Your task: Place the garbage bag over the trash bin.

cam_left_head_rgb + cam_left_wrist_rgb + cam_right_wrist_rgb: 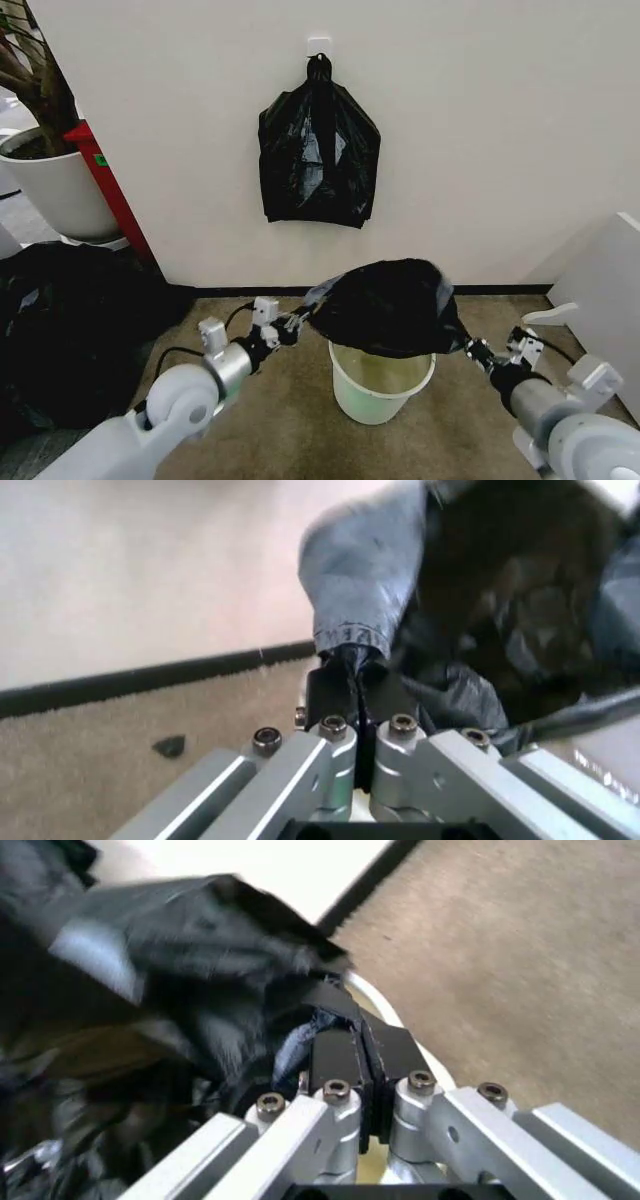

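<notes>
The garbage bag [388,305] hangs stretched between the two grippers, directly above the trash bin [380,385], its underside just over the rim and hiding the rim's far part. The bag's long axis runs across the robot, left to right, with one gripper at each end, so neither arm is nearer; the bin lies straight below the span. The left gripper [297,326] is closed tight on the bag's left edge, a bunched fold of film pinched between its fingers [330,694]. The right gripper [472,349] is likewise clamped on the right edge, where the film gathers into its fingers [335,1057], and the pale bin rim curves just beyond them. The bin stands on the carpet near the wall's black skirting, upright and apparently empty. In my judgement the mouth of the bag must be spread wider than the rim before it can go down over it; whether it is open underneath cannot be told. A second black bag bundle [318,150] hangs on a wall hook [318,45] above, well apart. A dark heap of bags [70,330] lies on the floor to the left, below a white plant pot [55,185]; a white panel [605,290] stands to the right. Nothing obstructs the descent.
</notes>
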Available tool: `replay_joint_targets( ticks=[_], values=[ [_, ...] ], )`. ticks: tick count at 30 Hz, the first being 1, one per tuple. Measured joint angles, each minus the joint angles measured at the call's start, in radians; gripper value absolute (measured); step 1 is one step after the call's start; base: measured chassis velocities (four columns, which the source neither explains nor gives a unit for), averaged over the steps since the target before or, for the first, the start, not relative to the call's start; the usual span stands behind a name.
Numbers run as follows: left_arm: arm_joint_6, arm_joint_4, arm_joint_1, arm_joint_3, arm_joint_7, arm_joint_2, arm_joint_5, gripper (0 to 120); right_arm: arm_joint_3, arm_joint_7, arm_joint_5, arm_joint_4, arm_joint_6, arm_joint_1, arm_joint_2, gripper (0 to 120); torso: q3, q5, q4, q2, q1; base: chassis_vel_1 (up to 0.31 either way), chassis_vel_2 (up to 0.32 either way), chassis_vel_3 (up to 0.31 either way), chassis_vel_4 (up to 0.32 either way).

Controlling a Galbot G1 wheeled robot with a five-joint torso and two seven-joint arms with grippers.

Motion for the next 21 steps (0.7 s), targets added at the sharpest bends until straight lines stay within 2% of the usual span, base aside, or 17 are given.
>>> replay_joint_targets(
  ticks=[7,10,14,21],
  values=[
    [-0.018,-0.012,0.115,-0.006,-0.022,0.007,0.058,0,-0.048,0.067,0.004,0.0,0.017,-0.017,0.03,0,0.0,-0.0001,0.0,0.0,0.0,0.0,0.0,0.0,0.0],
    [-0.025,-0.06,0.164,-0.008,-0.048,0.012,0.074,0,-0.057,0.099,0.013,0.0,0.019,-0.047,0.036,0,0.0,0.0,0.0001,0.0,0.0,0.0,0.0,0.0,0.0],
    [-0.021,-0.113,0.188,-0.008,-0.093,0.017,0.094,0,-0.053,0.137,0.022,0.0,0.039,-0.067,0.022,0,0.0,0.0002,-0.0002,0.0,0.0,0.0,0.0,0.0,0.0],
    [-0.012,-0.122,0.226,-0.014,-0.139,0.034,0.168,0,-0.078,0.244,0.064,0.0,0.075,-0.06,0.002,0,0.0,0.0001,-0.0002,0.0,0.0,0.0,0.0,0.0,0.0]
  ],
)
